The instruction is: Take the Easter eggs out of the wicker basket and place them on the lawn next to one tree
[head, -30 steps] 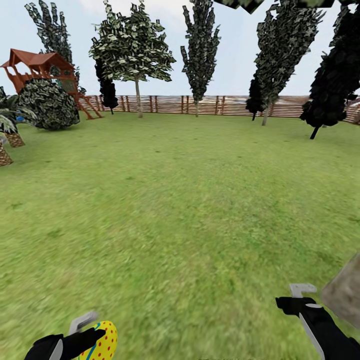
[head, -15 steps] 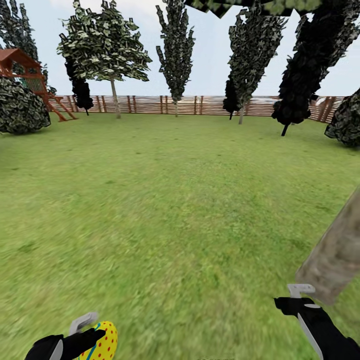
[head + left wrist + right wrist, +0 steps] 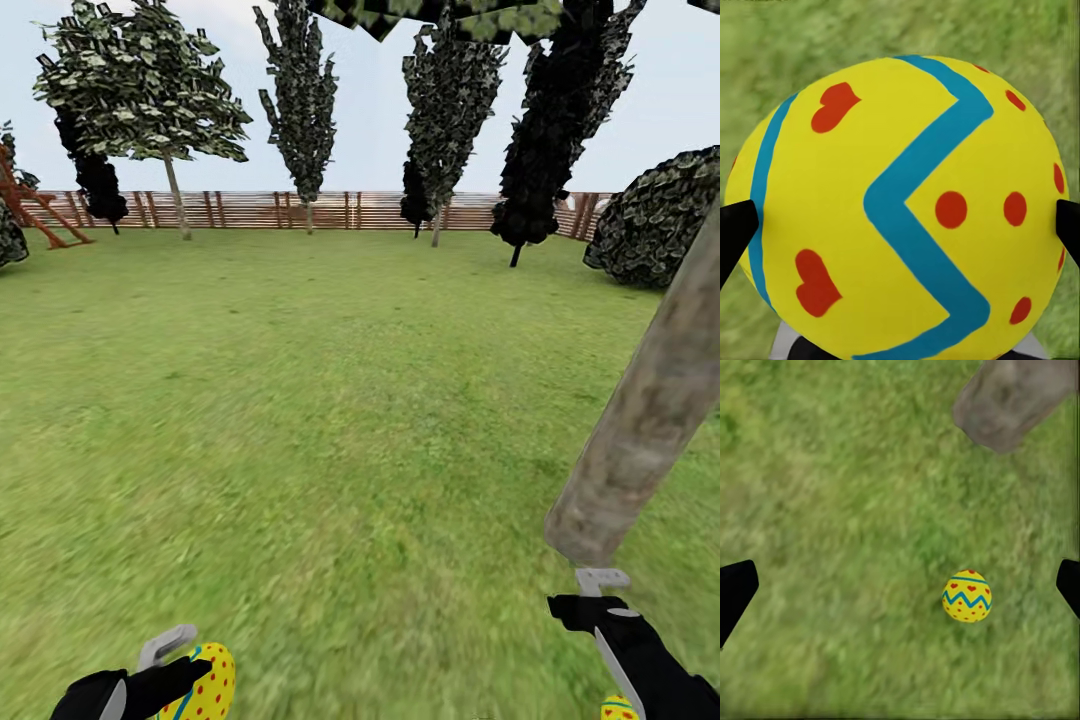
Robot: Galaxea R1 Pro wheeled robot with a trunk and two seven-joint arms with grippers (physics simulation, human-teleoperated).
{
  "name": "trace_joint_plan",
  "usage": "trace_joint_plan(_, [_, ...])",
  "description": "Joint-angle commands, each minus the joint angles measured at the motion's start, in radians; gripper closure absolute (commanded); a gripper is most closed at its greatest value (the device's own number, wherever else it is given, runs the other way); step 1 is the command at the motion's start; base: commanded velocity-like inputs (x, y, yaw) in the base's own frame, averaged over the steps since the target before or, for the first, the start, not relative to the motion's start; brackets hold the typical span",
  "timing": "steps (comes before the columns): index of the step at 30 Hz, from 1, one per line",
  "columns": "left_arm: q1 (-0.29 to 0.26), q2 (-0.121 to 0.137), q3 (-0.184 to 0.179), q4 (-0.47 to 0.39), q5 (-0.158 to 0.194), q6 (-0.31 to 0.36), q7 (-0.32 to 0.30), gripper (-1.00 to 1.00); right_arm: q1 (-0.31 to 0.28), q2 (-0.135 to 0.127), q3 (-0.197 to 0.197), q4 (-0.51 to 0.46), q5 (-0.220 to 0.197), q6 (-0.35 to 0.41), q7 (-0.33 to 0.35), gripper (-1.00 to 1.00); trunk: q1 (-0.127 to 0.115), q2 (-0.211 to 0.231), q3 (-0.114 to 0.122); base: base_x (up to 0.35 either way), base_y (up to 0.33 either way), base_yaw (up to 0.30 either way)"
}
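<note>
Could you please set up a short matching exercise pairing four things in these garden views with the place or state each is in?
Things:
1. left pincer
2. right pincer
3. Easter egg on the lawn
4. tree trunk

States:
a. leaning, rising from the grass at the head view's right
b. shut on a yellow egg
c. open, holding nothing
d. lying on the grass near the trunk's foot

Pairs: 1-b, 2-c, 3-d, 4-a

Mottled green lawn (image 3: pixel 832 510), one Easter egg (image 3: pixel 967 596) near the tree (image 3: pixel 1016 397)
</note>
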Motion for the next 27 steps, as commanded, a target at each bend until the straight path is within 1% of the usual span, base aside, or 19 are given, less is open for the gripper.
trace_joint_plan(1, [0.000,0.000,0.004,-0.002,0.002,0.008,-0.004,1.00,-0.001,0.000,-0.001,-0.001,0.004,0.006,0.002,-1.00,-0.003,0.006,0.001,0.000,0.000,-0.280])
trace_joint_plan(19, [0.000,0.000,0.004,-0.001,0.002,0.008,-0.003,1.00,-0.001,0.002,0.000,-0.001,0.003,0.006,0.002,-1.00,-0.072,0.132,0.058,0.000,0.000,-0.280])
trace_joint_plan(23, [0.000,0.000,0.004,-0.001,0.002,0.008,-0.004,1.00,-0.001,0.013,-0.001,-0.001,0.005,0.006,0.002,-1.00,-0.073,0.132,0.058,0.000,0.000,-0.280])
trace_joint_plan(27, [0.000,-0.003,0.004,-0.001,0.002,0.008,-0.003,1.00,-0.001,0.014,-0.001,-0.001,0.005,0.005,0.002,-1.00,-0.073,0.132,0.058,0.000,0.000,-0.280])
